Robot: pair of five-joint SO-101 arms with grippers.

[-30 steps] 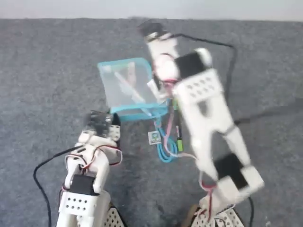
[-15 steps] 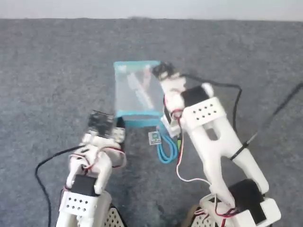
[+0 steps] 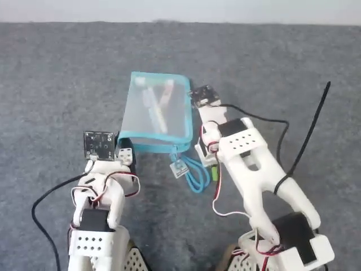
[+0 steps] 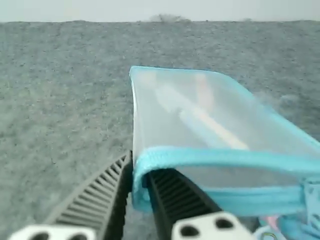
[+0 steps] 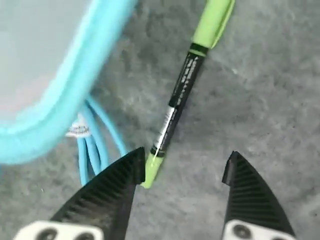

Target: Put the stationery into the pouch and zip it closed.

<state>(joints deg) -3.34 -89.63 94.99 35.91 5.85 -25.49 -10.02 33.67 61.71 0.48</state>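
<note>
Where my left gripper sits, I read its jaws pinched on the near corner rim of the pouch. The pouch has its near rim held up off the grey table, with stationery visible inside. Right of its blue cord, a green pen lies outside, and my right gripper hangs spread over its end.

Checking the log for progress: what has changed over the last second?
The right gripper pulled back from beyond the pouch and now hangs open over the pen. The left gripper, still shut on the pouch's corner, drew it left, turning the pouch slightly. The pen stayed put.
</note>
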